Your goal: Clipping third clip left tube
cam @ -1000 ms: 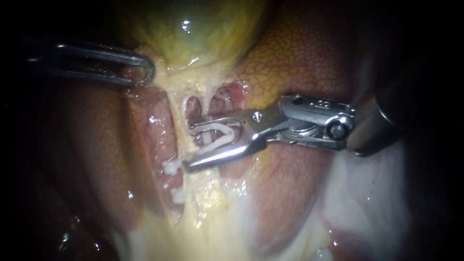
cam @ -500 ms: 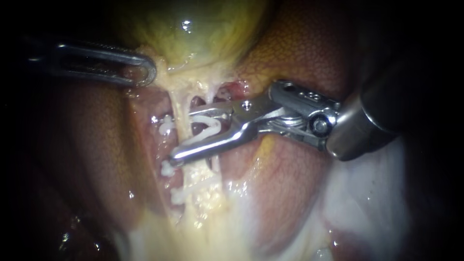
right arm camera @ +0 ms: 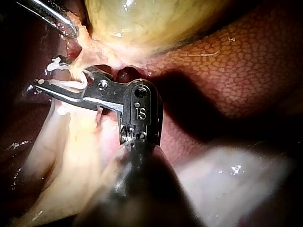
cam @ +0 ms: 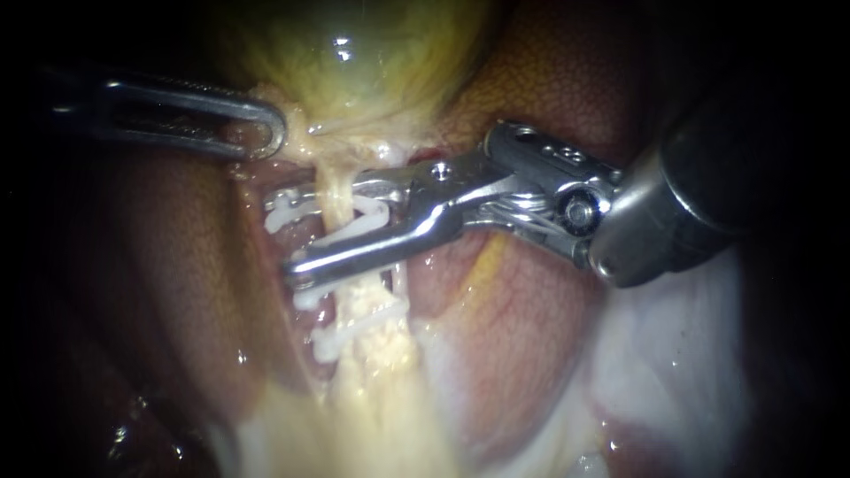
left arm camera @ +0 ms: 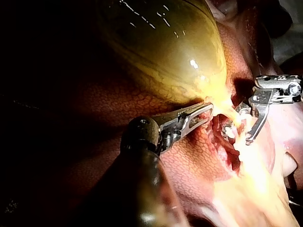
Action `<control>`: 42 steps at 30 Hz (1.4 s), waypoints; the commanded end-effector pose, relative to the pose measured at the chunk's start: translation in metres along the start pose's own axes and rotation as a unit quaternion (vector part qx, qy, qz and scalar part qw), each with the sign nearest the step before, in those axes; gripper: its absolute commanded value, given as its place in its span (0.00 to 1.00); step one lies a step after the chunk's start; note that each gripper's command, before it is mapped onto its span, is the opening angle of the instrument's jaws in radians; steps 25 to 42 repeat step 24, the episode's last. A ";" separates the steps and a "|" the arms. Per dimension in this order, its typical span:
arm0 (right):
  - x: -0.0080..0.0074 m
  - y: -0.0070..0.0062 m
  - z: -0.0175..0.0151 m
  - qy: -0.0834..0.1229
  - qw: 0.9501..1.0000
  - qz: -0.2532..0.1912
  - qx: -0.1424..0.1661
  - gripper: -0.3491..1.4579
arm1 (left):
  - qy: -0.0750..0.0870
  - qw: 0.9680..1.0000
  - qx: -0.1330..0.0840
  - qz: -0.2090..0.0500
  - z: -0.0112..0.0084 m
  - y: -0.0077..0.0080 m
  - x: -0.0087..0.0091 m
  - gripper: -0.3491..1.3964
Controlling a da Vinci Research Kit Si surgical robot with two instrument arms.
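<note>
White in colour, a clip (cam: 285,212) is carried in the hand of the right instrument (cam: 282,232). The jaws are held narrowly apart on it and set astride the left tube (cam: 335,190), just below the gallbladder (cam: 354,62). Farther from the gallbladder, two other clips (cam: 350,326) are seated across the same tube. At the gallbladder's neck, the hand of the left instrument (cam: 261,133) is closed on gallbladder tissue. Liver (cam: 549,80) is seen beside the gallbladder.
</note>
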 end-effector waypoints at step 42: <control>-0.0004 0.0004 0.0005 0.004 0.999 0.031 -0.016 0.00 | 0.000 1.000 0.000 0.000 0.0000 0.0000 0.0000 0.00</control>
